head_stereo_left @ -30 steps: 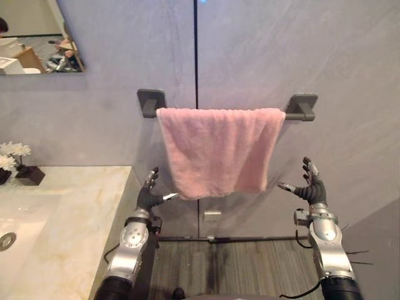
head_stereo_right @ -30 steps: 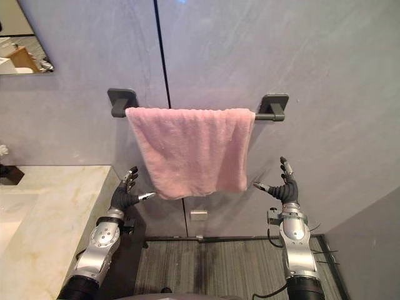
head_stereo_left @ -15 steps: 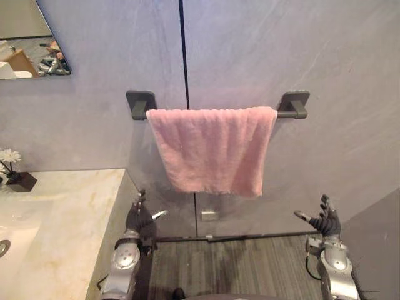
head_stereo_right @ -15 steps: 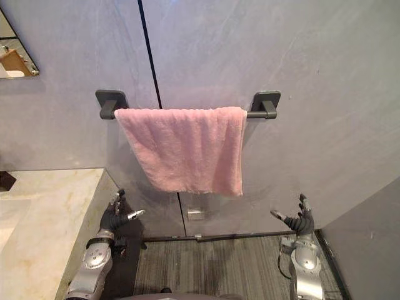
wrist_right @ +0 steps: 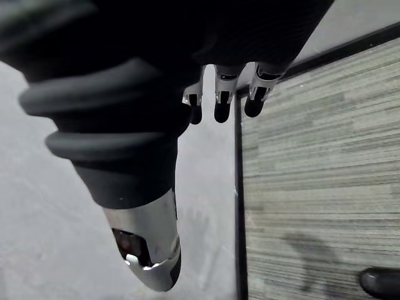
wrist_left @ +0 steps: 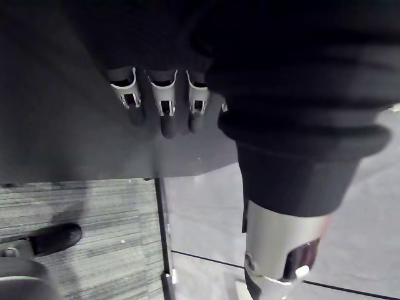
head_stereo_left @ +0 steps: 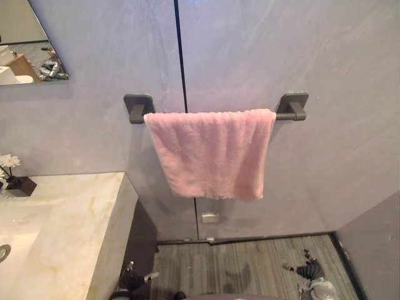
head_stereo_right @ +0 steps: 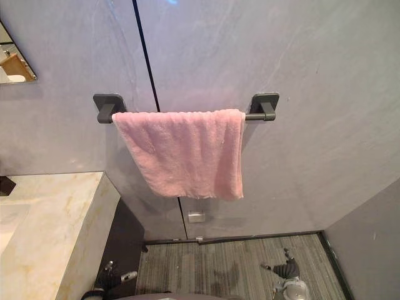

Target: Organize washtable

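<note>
Left eye view: pink towel (head_stereo_left: 209,153) draped over the dark wall bar (head_stereo_left: 292,112), long axis level along that bar, bottom hem slanting lower toward the right. Left hand (head_stereo_left: 134,281) low by the floor, just beside the dark side of the marble washtable (head_stereo_left: 69,219); right hand (head_stereo_left: 307,270) low as well, over the grey floor (head_stereo_left: 244,265). Towel high above both and between them, well apart from either, neither clearly nearer. Small flower pot (head_stereo_left: 19,185) at the washtable's back edge, mirror (head_stereo_left: 28,47) above it.

Right eye view: same layout, with the left hand roughly under the towel's left edge and the right hand a little outside its right edge, so any reach straight up and slightly inward.

Left wrist view: fingers (wrist_left: 164,106) loosely extended against the dark cabinet face, thumb apart, nothing held.

Right wrist view: fingers (wrist_right: 220,97) relaxed and spread over wall and floor, thumb clear, nothing held.

Judged from this: towel already hung, so probably done, and next a turn toward the washtable, hands kept low
</note>
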Controlling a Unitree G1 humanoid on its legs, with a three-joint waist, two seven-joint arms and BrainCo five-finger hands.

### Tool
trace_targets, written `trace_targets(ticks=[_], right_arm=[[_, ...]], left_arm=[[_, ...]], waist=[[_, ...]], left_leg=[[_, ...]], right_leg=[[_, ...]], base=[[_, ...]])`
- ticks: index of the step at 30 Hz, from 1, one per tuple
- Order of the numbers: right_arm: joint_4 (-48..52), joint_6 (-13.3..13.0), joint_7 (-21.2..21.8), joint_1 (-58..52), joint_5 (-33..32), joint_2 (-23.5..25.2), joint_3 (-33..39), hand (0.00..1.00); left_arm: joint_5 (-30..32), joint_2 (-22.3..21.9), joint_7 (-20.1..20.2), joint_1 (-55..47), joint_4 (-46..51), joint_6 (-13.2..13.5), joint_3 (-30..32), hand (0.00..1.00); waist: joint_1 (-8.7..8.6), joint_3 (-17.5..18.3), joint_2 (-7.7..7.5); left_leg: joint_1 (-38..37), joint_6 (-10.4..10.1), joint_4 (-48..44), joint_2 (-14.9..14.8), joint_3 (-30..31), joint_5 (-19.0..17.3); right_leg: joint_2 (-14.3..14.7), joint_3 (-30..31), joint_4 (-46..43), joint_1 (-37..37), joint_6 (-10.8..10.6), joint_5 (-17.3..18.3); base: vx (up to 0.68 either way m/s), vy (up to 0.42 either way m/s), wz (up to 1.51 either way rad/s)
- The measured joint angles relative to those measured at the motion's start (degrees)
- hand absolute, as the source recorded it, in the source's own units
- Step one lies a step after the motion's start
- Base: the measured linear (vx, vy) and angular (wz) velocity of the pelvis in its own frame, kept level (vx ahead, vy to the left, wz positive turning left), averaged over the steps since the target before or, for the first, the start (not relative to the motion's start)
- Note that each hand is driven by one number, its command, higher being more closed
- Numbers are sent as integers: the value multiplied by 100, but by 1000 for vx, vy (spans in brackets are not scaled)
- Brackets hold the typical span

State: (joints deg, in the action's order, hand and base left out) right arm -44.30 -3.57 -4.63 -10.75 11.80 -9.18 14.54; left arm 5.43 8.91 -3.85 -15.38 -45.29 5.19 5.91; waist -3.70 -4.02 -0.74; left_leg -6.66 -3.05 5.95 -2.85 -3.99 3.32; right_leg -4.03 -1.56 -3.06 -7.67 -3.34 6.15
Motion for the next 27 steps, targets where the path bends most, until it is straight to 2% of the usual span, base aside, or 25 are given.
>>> trace_targets(ticks=[3,5,8,10,11,12,13,14,16,17,18,19,20,21,22,23,24,25,26,27], right_arm=[[-52,1,-1,-13,-3,9,-6,0],[-61,1,-7,-55,-14,32,-7,0],[-25,3,-20,-27,-52,116,-152,0],[83,5,-35,75,-77,262,-266,0],[192,10,-35,133,-114,340,-338,0],[318,17,-45,119,-176,416,-383,0],[378,20,-46,90,-218,448,-418,0],[619,13,-61,-99,-269,495,-514,0],[860,-15,-79,-266,-308,551,-640,0],[982,-34,-84,-292,-358,572,-665,0],[1031,-43,-139,-286,-446,565,-666,0],[1030,-37,-173,-275,-455,559,-662,0],[1024,-27,-203,-239,-474,523,-669,0],[1029,-36,-292,-150,-535,463,-721,0],[1030,-36,-301,-121,-563,445,-765,0],[1034,-36,-312,-63,-581,412,-819,0],[1029,-33,-348,-36,-629,387,-833,0],[1019,-33,-410,-33,-696,397,-812,0],[956,-17,-431,-39,-718,459,-762,0],[957,4,-492,-77,-728,474,-751,0]], left_arm=[[1,-116,-12,11,-28,1,128,0],[0,-144,-17,40,-27,2,130,0],[-1,-167,-64,168,-14,6,150,0],[-15,-160,-165,323,84,2,157,0],[-15,-164,-201,410,290,2,158,0],[-15,-170,-264,480,473,10,159,0],[-15,-169,-278,504,529,10,152,0],[-11,-170,-293,572,677,16,99,0],[-13,-169,-367,562,869,53,117,0],[-12,-209,-401,550,919,65,127,0],[-13,-271,-420,508,897,61,133,0],[-14,-317,-434,498,882,58,138,0],[-14,-377,-488,446,904,58,141,0],[-32,-559,-514,297,1030,57,126,0],[-33,-588,-516,254,1084,57,118,0],[-38,-645,-516,215,1162,56,62,0],[-49,-705,-517,222,1184,53,12,0],[-75,-719,-511,274,1205,44,-57,0],[-78,-704,-509,302,1224,23,-121,0],[-77,-669,-507,298,1311,20,-147,0]], waist=[[24,-35,6],[129,-69,-3],[182,-187,-40],[234,-313,-46],[287,-438,-37],[335,-509,-9],[372,-547,15],[355,-538,-81],[407,-473,-195],[494,-449,-256],[565,-449,-284],[617,-434,-309],[693,-456,-263],[802,-456,-117],[793,-462,-96],[775,-505,-7],[754,-594,145],[713,-667,111],[726,-720,120],[711,-784,-32]], left_leg=[[-11,7,-1,8,-31,-37],[8,8,-4,10,-85,-54],[242,7,-153,-4,-140,-84],[883,24,-975,-83,-167,-390],[1418,33,-1622,-215,-85,-660],[1663,62,-1955,-375,-24,-791],[1734,57,-2054,-376,41,-816],[1859,49,-2318,-321,276,-856],[2213,47,-2697,-268,450,-854],[2510,44,-3019,-270,493,-852],[2681,33,-3241,-273,496,-845],[2740,-16,-3306,-290,505,-808],[2766,-160,-3234,-357,513,-711],[2871,-373,-2997,-544,617,-440],[2924,-382,-2904,-574,687,-319],[3010,-406,-2607,-702,802,76],[2997,-417,-2152,-836,861,619],[2942,-410,-1763,-900,730,976],[2990,-475,-2334,-897,504,616],[3013,-383,-3147,-799,308,39]], right_leg=[[-2,4,-66,20,-48,92],[-4,22,-117,75,-38,122],[-5,28,-365,323,-30,166],[-5,56,-796,776,-85,206],[87,162,-1111,1093,-100,213],[202,415,-1608,1317,-209,371],[191,513,-2057,1434,-213,524],[91,756,-3099,1520,-343,777],[-45,1153,-3839,1467,-532,916],[-156,1496,-3888,1253,-616,971],[-226,1681,-3358,861,-654,1144],[-166,1735,-3018,631,-571,1369],[-136,1711,-2620,457,-414,1626],[33,1509,-2259,402,-192,1923],[85,1409,-2214,413,-126,2004],[293,1198,-2188,515,59,2144],[547,936,-2263,598,233,2058],[607,607,-2256,689,443,1944],[631,318,-2285,721,588,1865],[586,68,-2288,787,692,1759]], base=[[2,-5,-1],[5,-3,-3],[10,-11,-2],[-26,-18,-7],[-58,8,5],[-48,15,13],[5,-14,54],[42,-41,68],[-17,-197,81],[-128,-311,73],[-165,-302,55],[-192,-268,40],[-287,-341,28],[-319,-344,26],[-388,-373,51],[-451,-393,81],[-483,-363,113],[-474,-296,125],[-405,-255,133],[-358,-256,107]])
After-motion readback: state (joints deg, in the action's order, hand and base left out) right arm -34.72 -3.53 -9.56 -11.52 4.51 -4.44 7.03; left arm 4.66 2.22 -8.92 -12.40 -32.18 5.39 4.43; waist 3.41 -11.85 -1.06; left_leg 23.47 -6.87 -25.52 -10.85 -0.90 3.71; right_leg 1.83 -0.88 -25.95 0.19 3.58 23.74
